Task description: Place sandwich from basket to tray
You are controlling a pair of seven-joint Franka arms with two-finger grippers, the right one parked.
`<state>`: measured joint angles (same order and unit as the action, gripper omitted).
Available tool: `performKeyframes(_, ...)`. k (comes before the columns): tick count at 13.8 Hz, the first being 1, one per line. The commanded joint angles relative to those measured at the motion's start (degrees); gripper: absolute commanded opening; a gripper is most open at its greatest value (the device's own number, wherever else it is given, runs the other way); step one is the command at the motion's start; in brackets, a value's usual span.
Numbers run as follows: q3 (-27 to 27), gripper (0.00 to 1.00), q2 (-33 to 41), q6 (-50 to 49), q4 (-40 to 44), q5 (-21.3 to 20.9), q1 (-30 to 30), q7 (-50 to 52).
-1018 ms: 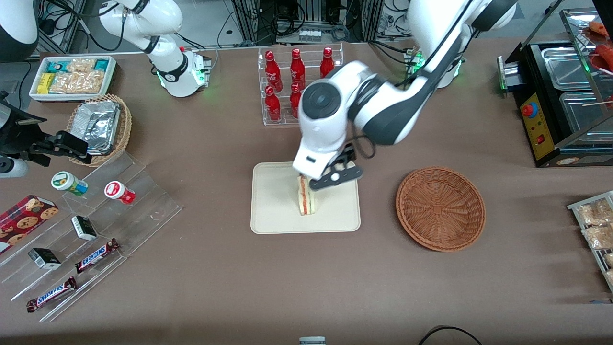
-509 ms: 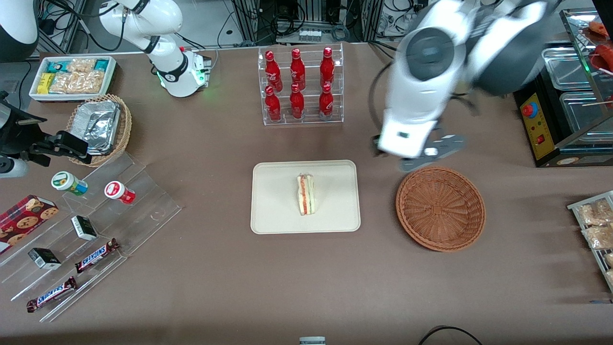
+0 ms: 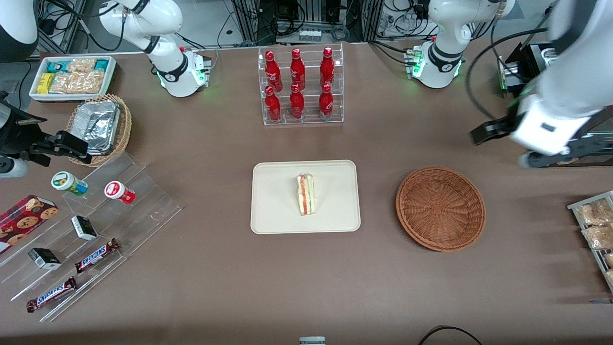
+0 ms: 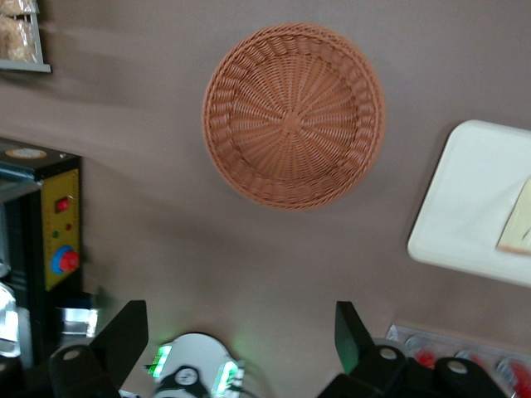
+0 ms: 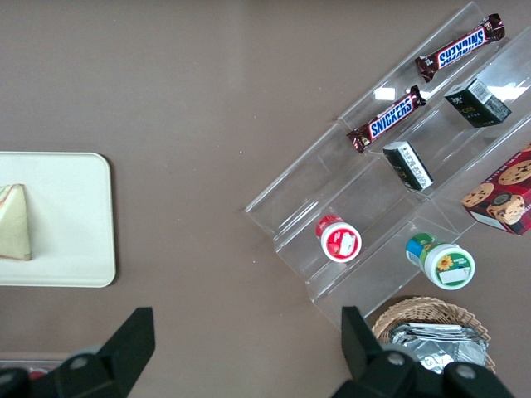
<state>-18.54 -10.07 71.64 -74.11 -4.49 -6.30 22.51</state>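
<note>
The sandwich [image 3: 306, 194], a pale wedge with red and green filling, stands on its edge in the middle of the cream tray [image 3: 273, 211], nothing touching it. The reddish-brown wicker basket [image 3: 440, 208] beside the tray is empty. My left gripper [image 3: 536, 139] hangs high over the table toward the working arm's end, past the basket and near the black machine. In the left wrist view the gripper [image 4: 236, 336] is open with nothing between its fingers, well apart from the basket [image 4: 294, 114], the tray [image 4: 465, 215] and the sandwich [image 4: 518, 224].
A clear rack of red bottles [image 3: 299, 86] stands farther from the front camera than the tray. A black machine [image 3: 560, 96] and a rack of packets [image 3: 594, 225] sit at the working arm's end. Acrylic steps with snacks [image 3: 86, 230], a tan foil-tray basket [image 3: 98, 127] and a white bin [image 3: 72, 76] lie toward the parked arm's end.
The gripper let go of the sandwich on the tray, rose and swung away past the basket toward the working arm's end. The sandwich stays standing on the tray.
</note>
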Motion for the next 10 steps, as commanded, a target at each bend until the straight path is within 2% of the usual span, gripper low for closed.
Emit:
performKeyframes(1,6.6,0.99,3.9,-0.8,-2.2,4.3,-0.1,-8.9)
performKeyframes(2,9.7,0.99,4.8,-1.0,-2.2,5.7,0.7,-12.6)
performKeyframes(4,15.3,0.99,6.8,-1.2,-4.3,6.0,2.7,-21.8)
performKeyframes(6,19.8,0.99,8.9,0.2,-6.6,5.9,4.2,-26.3)
performKeyframes(10,21.0,0.99,12.2,6.1,-14.0,5.2,4.1,-26.5)
